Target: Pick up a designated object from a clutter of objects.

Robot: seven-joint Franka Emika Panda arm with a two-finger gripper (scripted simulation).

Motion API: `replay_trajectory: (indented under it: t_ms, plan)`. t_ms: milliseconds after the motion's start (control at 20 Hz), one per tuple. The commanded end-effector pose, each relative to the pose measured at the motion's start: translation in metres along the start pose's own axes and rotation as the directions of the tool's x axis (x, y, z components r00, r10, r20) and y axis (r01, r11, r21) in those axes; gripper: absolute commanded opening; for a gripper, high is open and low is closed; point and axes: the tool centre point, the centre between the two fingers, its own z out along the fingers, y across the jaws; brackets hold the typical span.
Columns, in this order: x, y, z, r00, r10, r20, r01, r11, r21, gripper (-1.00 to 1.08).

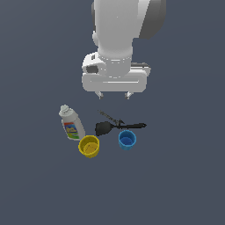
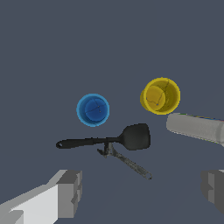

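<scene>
The small bright blue cup (image 1: pixel 127 140) stands upright on the dark floor, toward the exterior view's right of the clutter; it also shows in the wrist view (image 2: pixel 92 110). The yellow cup (image 1: pixel 89 146) (image 2: pixel 160 96) stands apart from it. A black spatula (image 1: pixel 115 127) (image 2: pixel 109 139) lies between the cups and my gripper. The white bottle (image 1: pixel 71 123) (image 2: pixel 197 127) stands at the exterior view's left. My gripper (image 1: pixel 114 94) (image 2: pixel 142 192) hangs open and empty above the floor, behind the clutter, touching nothing.
A thin dark metal utensil (image 1: pixel 110 117) (image 2: pixel 127 161) lies crossed under the spatula's handle. The floor (image 1: pixel 184 176) is a plain dark grey surface.
</scene>
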Motion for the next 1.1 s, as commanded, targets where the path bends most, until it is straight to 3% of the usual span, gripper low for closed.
replay_trajectory:
  t_ms: [0, 650, 1050]
  plan:
    - [0.000, 0.000, 0.000, 1.000, 0.000, 0.000, 0.000, 1.000, 0.000, 0.28]
    - [0.002, 0.007, 0.001, 1.000, -0.008, 0.007, 0.008, 1.000, -0.001, 0.28]
    - [0.016, 0.002, 0.019, 0.997, -0.073, 0.036, 0.073, 0.997, -0.003, 0.28]
